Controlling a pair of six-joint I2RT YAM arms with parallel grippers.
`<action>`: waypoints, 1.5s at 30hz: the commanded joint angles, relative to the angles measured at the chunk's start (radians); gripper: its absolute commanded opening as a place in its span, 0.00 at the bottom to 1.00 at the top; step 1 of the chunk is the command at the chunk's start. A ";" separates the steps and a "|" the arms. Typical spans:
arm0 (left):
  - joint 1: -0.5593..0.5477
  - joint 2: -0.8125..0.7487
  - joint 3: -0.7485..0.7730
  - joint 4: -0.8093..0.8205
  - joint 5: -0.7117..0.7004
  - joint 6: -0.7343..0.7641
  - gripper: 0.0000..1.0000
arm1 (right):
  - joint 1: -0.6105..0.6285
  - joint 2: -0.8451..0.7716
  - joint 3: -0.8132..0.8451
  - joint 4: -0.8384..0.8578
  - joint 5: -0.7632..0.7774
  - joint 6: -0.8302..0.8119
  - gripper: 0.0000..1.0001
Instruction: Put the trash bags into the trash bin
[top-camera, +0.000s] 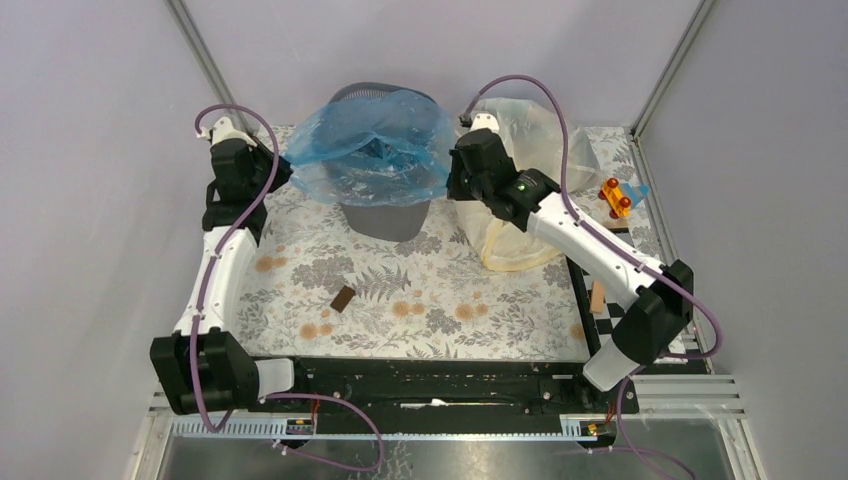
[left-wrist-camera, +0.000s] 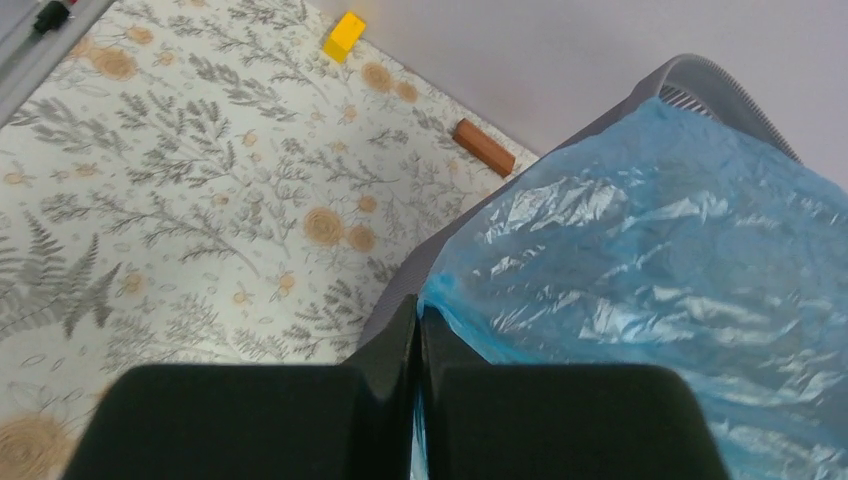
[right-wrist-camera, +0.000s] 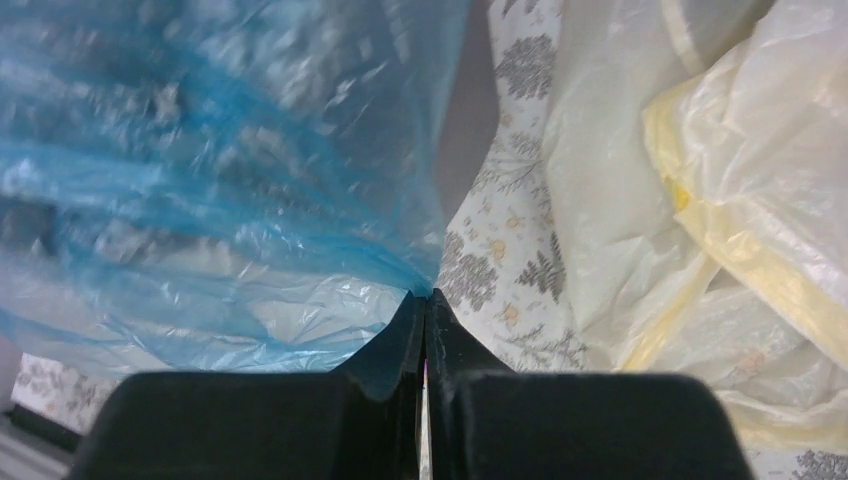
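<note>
Where the two arms reach the far side of the table, the left gripper (left-wrist-camera: 418, 318) is clamped on one edge of the blue trash bag (top-camera: 375, 140), its fingers pressed together with a sliver of blue film between them. The right gripper (right-wrist-camera: 425, 300) is likewise pinched tight on the bag's opposite edge. Between the two grippers the bag is spread across the mouth of the trash bin (top-camera: 388, 220), whose grey wall shows just beyond the left fingertips. A pale yellow trash bag (right-wrist-camera: 720, 200) lies crumpled on the floral cloth (right-wrist-camera: 500, 270) to the right of the right gripper. Ahead of the left gripper, well apart from it, lie a brown block (left-wrist-camera: 484, 147) and a yellow block (left-wrist-camera: 345, 33).
</note>
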 joint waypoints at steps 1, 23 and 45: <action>0.005 0.062 -0.002 0.179 0.038 -0.046 0.00 | -0.065 0.026 0.008 0.086 0.018 -0.043 0.00; 0.007 0.061 -0.063 0.374 0.115 -0.055 0.11 | -0.097 -0.194 -0.085 0.290 -0.381 -0.613 0.57; 0.007 0.091 -0.013 0.349 0.127 -0.051 0.10 | 0.029 0.176 0.376 0.239 -0.547 -0.982 0.76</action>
